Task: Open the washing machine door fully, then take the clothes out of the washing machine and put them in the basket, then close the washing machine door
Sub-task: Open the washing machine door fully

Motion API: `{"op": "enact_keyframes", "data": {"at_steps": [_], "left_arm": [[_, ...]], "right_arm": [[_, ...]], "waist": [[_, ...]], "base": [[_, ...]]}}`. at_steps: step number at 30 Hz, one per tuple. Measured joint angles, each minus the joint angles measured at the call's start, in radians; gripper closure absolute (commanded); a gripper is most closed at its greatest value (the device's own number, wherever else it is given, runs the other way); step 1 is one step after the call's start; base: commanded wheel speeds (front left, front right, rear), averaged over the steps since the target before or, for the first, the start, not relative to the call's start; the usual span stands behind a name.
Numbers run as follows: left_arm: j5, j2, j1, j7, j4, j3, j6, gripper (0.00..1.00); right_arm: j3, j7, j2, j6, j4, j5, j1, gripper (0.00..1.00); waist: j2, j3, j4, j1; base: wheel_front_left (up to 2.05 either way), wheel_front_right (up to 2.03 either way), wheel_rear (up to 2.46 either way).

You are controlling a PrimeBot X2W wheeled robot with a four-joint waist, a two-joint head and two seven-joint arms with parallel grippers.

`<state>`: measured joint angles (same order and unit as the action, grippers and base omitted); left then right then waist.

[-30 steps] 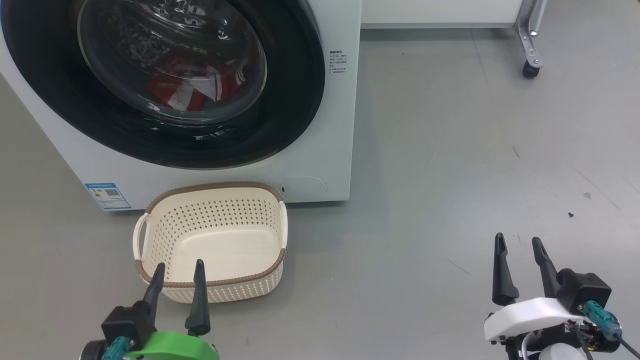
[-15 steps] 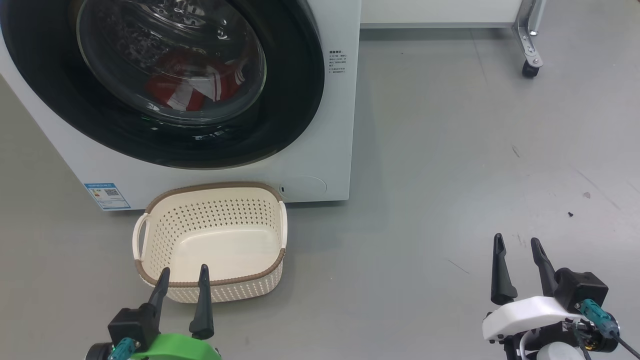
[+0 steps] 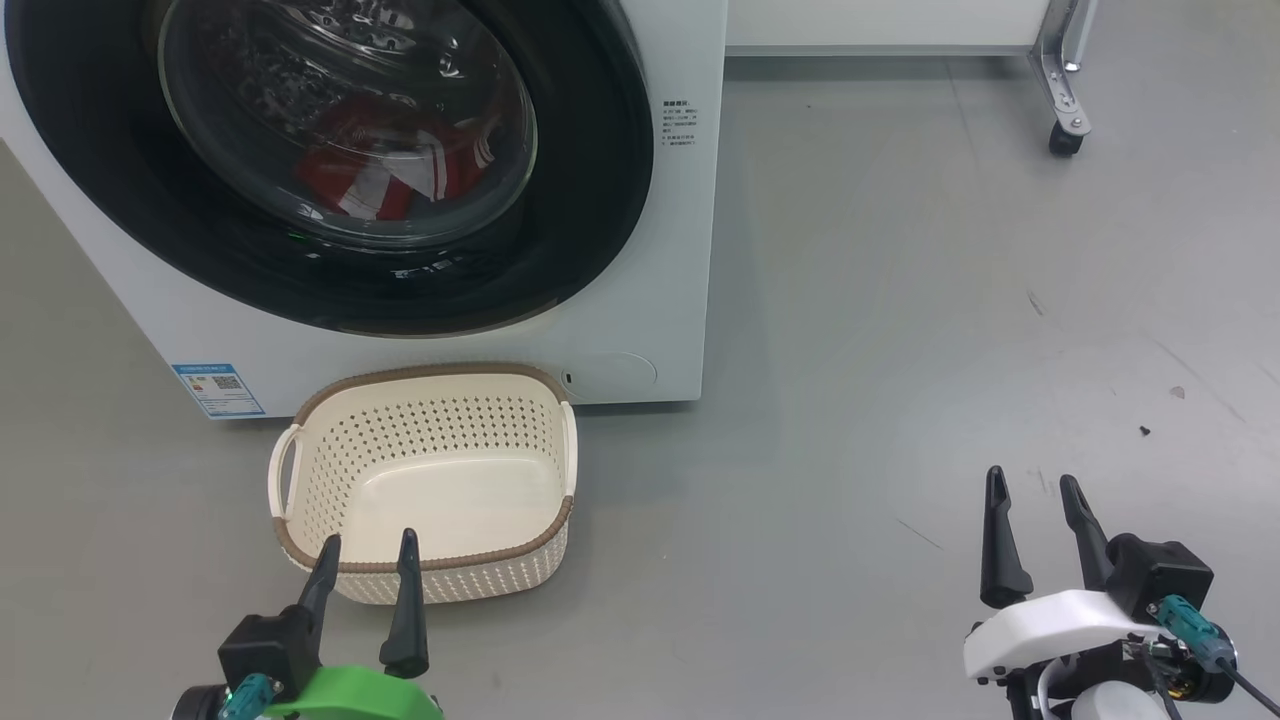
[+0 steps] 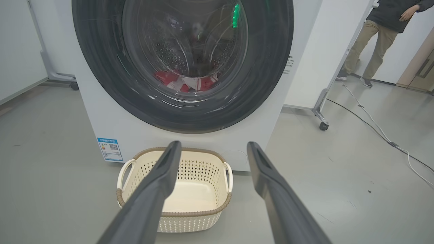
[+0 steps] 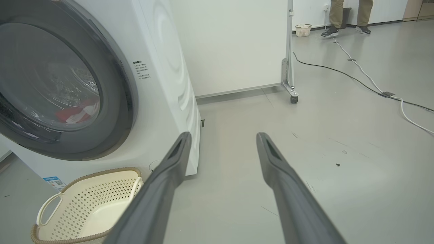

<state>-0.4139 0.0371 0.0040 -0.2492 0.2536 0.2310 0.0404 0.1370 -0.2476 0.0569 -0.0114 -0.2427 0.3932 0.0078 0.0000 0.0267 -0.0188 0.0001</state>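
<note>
Basket [image 3: 440,430] sits below shut door [image 3: 585,200], seemingly placed to catch clothes [image 3: 385,170]. Left gripper [image 3: 369,540] and right gripper [image 3: 1030,478]: spread wide, empty.

White washing machine [image 3: 682,260], glossy black door [image 3: 585,200]; red-white clothes [image 3: 385,165]; cream perforated basket [image 3: 480,580], brown rim.

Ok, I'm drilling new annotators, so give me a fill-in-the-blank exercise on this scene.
1. The door is ____.
2. The basket is ____.
3. The left gripper and right gripper are both ____.
4. The clothes behind the door are white and ____.
Missing words: shut; empty; open; red.
</note>
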Motion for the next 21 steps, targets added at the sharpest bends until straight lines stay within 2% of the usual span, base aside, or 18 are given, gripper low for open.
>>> {"op": "enact_keyframes", "data": {"at_steps": [21], "left_arm": [[-0.009, 0.0, -0.007, 0.0, 0.01, 0.021, 0.0, 0.0]], "right_arm": [[-0.004, 0.0, -0.001, 0.001, -0.006, -0.01, -0.006, 0.0]], "waist": [[0.0, 0.007, 0.012, 0.0]], "base": [[0.0, 0.0, 0.0]]}}
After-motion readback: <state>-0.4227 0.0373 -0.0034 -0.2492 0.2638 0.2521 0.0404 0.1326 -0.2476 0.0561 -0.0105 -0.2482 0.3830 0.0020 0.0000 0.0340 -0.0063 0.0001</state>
